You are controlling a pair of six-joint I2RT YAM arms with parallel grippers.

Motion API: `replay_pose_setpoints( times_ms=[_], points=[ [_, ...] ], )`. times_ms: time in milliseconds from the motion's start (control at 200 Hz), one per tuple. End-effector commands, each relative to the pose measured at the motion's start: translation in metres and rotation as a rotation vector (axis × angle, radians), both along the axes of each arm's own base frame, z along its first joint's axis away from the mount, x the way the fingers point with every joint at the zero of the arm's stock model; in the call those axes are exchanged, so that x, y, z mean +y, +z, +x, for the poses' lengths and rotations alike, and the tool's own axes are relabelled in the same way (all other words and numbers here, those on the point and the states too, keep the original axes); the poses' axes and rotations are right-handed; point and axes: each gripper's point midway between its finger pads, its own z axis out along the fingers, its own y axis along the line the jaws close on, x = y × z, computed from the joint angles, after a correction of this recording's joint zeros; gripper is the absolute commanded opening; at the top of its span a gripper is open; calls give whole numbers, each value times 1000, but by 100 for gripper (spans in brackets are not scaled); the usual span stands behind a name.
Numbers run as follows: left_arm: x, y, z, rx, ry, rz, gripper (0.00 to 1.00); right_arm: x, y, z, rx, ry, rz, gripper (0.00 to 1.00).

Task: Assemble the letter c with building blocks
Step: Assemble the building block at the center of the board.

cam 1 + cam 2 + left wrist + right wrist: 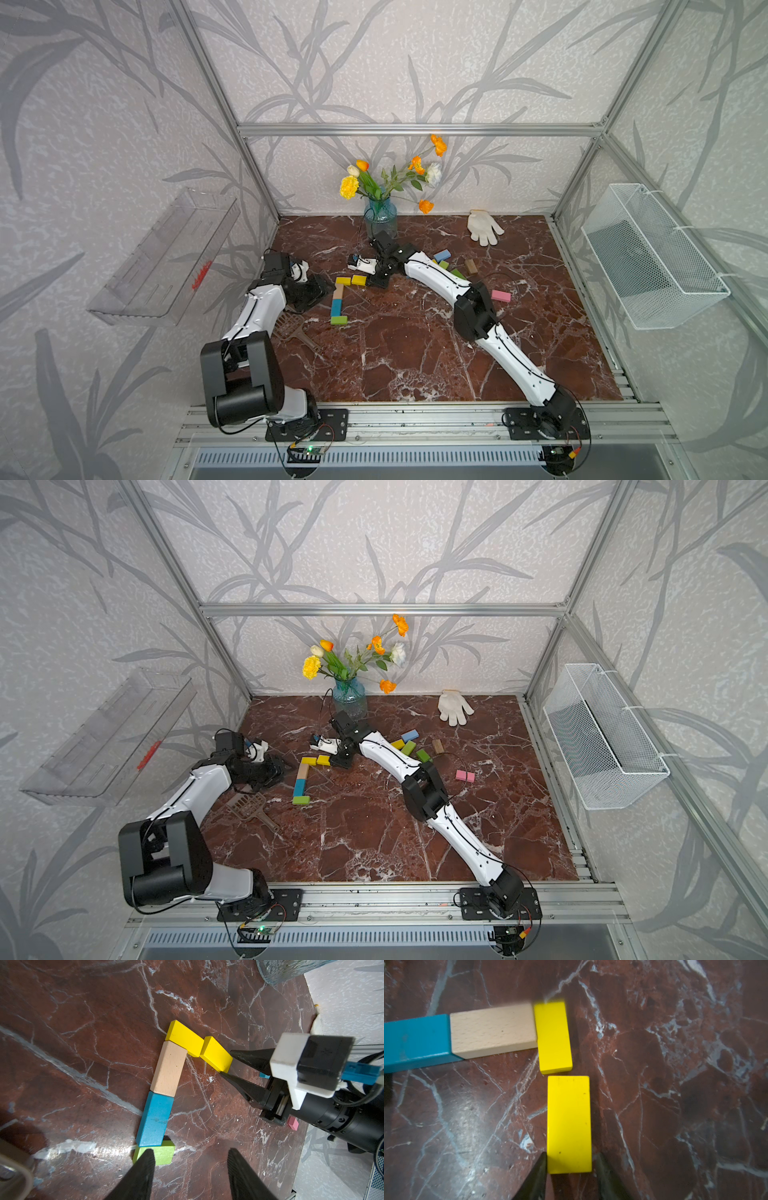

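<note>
Right wrist view showed my R gripper (571, 1155) parted astride the near end of yellow block no. 2 (569, 1124), not clamped. L gripper (190, 1150) hung empty, jaws apart, over the green block (162, 1152). Letter c (337, 299), just ahead of my R fingertips, had 5 pcs down: 2 yellow, 1 tan block (492, 1030), 1 blue block (415, 1041), 1 green. Lower arm prob. lacked 1 more. Spares (409, 748) lay behind my R wrist, approx 6.

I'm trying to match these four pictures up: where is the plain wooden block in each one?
In a top view: the plain wooden block lies left of centre, just above the blue block.
In a top view: same place.
Left wrist: in view.
Right wrist: in view.
Shared landmark: the blue block, butted against its end everywhere.
</note>
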Motion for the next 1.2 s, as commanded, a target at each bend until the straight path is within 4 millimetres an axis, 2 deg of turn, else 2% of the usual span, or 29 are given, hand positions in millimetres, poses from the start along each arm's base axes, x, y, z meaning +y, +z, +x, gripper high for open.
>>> replay_pose_setpoints(
  times_ms=[0,425,1195],
  points=[
    [2,5,3,-7,-12,3,57,0,-9,0,2,18,-2,39],
    [2,5,3,-8,-14,2,57,1,-10,-9,-3,106,6,38],
    [2,6,3,-9,-14,2,57,1,-8,-3,-25,106,15,34]
  ],
)
